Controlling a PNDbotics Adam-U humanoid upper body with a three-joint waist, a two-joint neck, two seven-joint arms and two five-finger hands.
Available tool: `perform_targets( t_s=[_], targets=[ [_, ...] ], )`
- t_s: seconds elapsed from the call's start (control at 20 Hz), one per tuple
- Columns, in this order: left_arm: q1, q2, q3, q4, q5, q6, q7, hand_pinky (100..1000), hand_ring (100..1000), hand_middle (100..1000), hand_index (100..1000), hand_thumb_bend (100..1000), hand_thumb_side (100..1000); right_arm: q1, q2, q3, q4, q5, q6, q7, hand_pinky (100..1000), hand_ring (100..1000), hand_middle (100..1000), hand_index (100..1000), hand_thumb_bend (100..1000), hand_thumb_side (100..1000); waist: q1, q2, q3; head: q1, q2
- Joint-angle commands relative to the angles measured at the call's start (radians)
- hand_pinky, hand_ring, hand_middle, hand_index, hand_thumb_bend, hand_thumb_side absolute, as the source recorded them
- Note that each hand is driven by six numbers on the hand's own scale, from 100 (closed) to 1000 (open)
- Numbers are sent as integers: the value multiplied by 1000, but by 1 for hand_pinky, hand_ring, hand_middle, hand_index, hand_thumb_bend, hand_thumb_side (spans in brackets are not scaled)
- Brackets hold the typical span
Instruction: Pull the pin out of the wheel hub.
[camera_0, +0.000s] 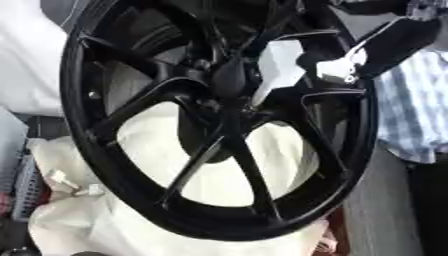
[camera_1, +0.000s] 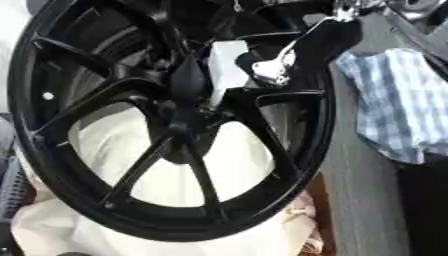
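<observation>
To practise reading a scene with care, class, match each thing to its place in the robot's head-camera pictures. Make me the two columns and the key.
Things:
1. black spoked metal wheel
2. cream cloth sack
3. robot's black right hand
4. grey slatted crate

Places:
A. at the lower left edge
B. upper right, reaching in near the hub
C. fills the middle of the view
D. behind the wheel, seen between its lower spokes

Pairs: 1-C, 2-D, 3-B, 4-A
</observation>
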Motion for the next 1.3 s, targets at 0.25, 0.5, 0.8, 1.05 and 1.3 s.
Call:
perform_targets(
  t_s=[0.25, 0.5, 0.8, 1.05, 1.3],
  targets=[
    [-14, 18, 7, -17, -5, 1, 0, 711, 730, 554, 776, 100, 715, -15, -12, -9, -9, 43, -3, 4, 976, 973, 851, 934, 148, 459, 3, -11, 1, 4, 6],
    [-16, 18, 8, -17, -3, 1, 5, 710, 728, 552, 773, 100, 716, -12, -7, -1, -9, 58, -1, 13, 976, 973, 848, 937, 170, 472, -1, -8, 4, 5, 6],
    [-20, 18, 8, -17, -5, 1, 7, 708, 728, 551, 772, 100, 717, -9, -4, 7, -9, 83, -3, 22, 976, 974, 847, 938, 203, 488, -4, -1, 6, 2, 6],
    [-22, 18, 8, -17, -6, 1, 7, 708, 727, 550, 771, 100, 717, 9, -10, 6, -9, 108, -19, 24, 976, 974, 849, 939, 237, 486, -6, 4, 7, 1, 6],
    [-25, 16, 8, -17, -6, 1, 7, 708, 727, 550, 771, 100, 718, 29, -14, 3, -9, 129, -28, 17, 971, 969, 835, 927, 245, 489, -6, 8, 11, -2, 6]
  ],
)
